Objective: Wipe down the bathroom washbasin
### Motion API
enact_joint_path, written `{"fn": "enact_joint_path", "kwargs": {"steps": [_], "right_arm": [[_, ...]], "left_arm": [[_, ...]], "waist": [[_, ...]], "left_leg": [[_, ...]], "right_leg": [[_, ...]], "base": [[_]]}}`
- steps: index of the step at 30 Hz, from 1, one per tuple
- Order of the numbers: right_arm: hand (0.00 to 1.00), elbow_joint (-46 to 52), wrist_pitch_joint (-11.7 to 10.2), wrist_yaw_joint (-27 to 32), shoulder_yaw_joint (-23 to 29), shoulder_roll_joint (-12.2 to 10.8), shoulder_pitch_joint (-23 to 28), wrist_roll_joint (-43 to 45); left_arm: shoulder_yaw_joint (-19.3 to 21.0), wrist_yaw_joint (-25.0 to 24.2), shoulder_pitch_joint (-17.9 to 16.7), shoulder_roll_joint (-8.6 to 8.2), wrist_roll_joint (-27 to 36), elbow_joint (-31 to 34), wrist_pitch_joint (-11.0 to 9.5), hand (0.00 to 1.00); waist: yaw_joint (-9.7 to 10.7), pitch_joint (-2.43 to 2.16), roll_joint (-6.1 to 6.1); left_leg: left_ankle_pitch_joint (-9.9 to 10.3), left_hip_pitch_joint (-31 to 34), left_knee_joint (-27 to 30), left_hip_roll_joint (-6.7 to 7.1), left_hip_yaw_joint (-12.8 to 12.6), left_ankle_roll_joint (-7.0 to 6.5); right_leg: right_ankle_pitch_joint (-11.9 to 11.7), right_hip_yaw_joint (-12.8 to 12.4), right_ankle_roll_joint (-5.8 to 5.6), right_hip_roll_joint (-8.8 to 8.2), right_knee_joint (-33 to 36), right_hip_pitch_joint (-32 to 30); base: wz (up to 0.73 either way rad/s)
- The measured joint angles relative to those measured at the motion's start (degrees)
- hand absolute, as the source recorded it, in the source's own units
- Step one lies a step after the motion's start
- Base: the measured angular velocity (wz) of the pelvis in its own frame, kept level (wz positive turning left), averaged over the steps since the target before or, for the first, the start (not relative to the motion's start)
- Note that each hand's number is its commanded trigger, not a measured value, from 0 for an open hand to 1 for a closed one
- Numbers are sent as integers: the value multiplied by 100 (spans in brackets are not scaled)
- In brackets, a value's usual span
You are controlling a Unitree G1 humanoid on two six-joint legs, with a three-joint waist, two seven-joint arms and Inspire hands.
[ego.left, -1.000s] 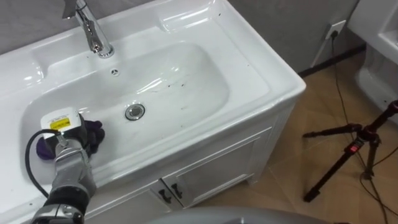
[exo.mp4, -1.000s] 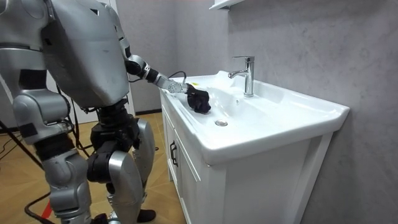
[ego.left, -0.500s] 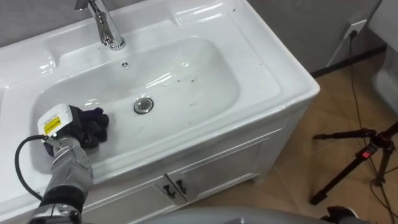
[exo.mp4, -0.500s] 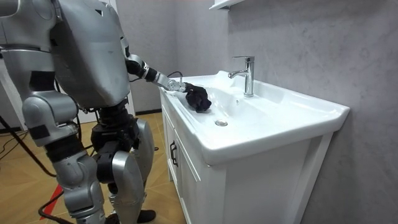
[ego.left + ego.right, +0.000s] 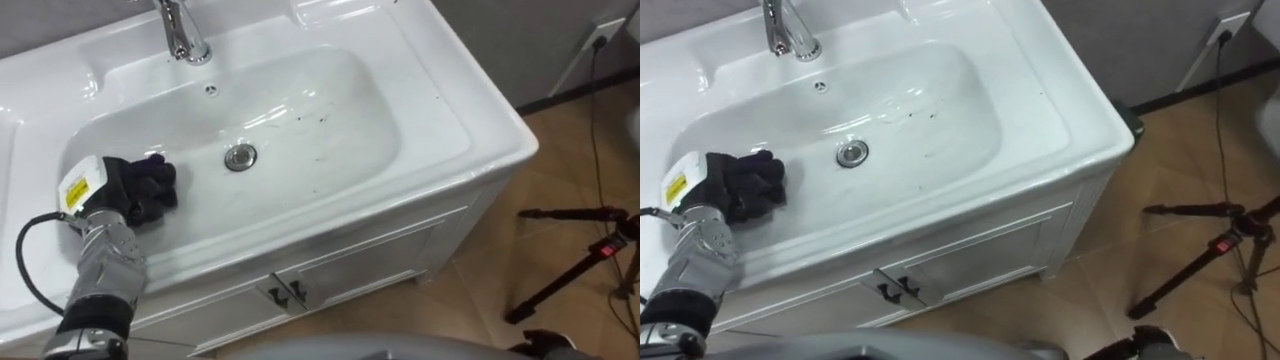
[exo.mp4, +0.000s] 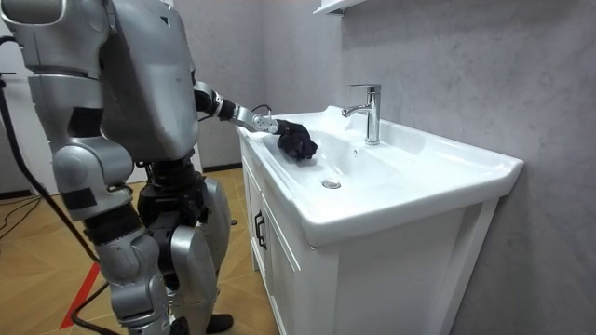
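The white basin (image 5: pixel 440 100) has a chrome drain (image 5: pixel 240 156) in the middle of its bowl and a chrome faucet (image 5: pixel 182 30) at the back. A few dark specks (image 5: pixel 320 122) lie on the bowl right of the drain. My left hand (image 5: pixel 100 192) reaches in from the lower left and is shut on a dark purple cloth (image 5: pixel 157 184), which presses against the bowl's left slope. In the room view the robot stands at the cabinet's front, with that hand (image 6: pixel 266 123) and the cloth (image 6: pixel 298 142) at the bowl's rim.
Below the basin is a white cabinet with two doors and dark handles (image 5: pixel 285 292). A black tripod (image 5: pixel 585 250) stands on the wooden floor to the right. A cable runs from a wall socket (image 5: pixel 603 32) down to the floor.
The eye view has shifted, so the camera moved. In the room view the hand and cloth have slid a little up the bowl's side, and the robot's trunk has shifted.
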State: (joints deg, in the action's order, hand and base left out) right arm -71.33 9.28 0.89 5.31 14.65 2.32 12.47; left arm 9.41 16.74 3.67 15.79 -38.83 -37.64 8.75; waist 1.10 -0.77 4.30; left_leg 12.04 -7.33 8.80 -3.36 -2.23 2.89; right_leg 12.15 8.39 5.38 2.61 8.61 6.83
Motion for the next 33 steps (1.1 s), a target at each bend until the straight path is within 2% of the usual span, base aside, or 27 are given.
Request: {"fn": "enact_joint_path", "kwargs": {"steps": [3,5,8,16,22,26,33], "right_arm": [[0,-7,2,15,-4,26,53,-98],[0,-8,-2,21,-10,25,90,-101],[0,4,-49,88,-39,28,228,-100],[0,-46,-112,188,-180,29,286,-88],[0,-203,-116,210,-185,22,293,-85],[0,-215,-115,204,-185,22,300,-87],[0,-122,-110,146,-184,23,302,-63]], "left_arm": [[55,0,-1,0,-5,193,7,100],[56,0,-14,0,-6,400,60,100],[56,2,-210,1,-10,891,134,100],[67,183,-444,58,-20,1584,179,100],[323,783,-446,76,-23,1744,173,100],[415,879,-463,78,-20,1823,177,100],[415,1047,-553,83,-17,2379,175,100]], "waist": [[-107,3,-2],[-118,6,-7],[-147,9,-7],[-154,67,-27],[-153,65,-20],[-155,64,-23],[-151,59,-21]], "left_leg": [[0,24,-5,2,15,0],[0,77,-8,11,119,0],[0,68,-9,15,163,0],[-1,156,99,70,197,1],[-4,166,102,104,215,-4],[-4,169,92,110,231,-4],[-4,168,84,115,243,-4]], "right_leg": [[0,6,0,-4,-2,-14],[0,62,-1,-8,-2,-25],[-1,158,-2,-19,2,9],[27,278,-50,-84,-4,-3],[18,314,-80,-114,3,-2],[18,338,-85,-122,0,3],[19,411,-88,-131,-4,19]], "base": [[1],[12],[14],[10],[4],[0],[2]]}}
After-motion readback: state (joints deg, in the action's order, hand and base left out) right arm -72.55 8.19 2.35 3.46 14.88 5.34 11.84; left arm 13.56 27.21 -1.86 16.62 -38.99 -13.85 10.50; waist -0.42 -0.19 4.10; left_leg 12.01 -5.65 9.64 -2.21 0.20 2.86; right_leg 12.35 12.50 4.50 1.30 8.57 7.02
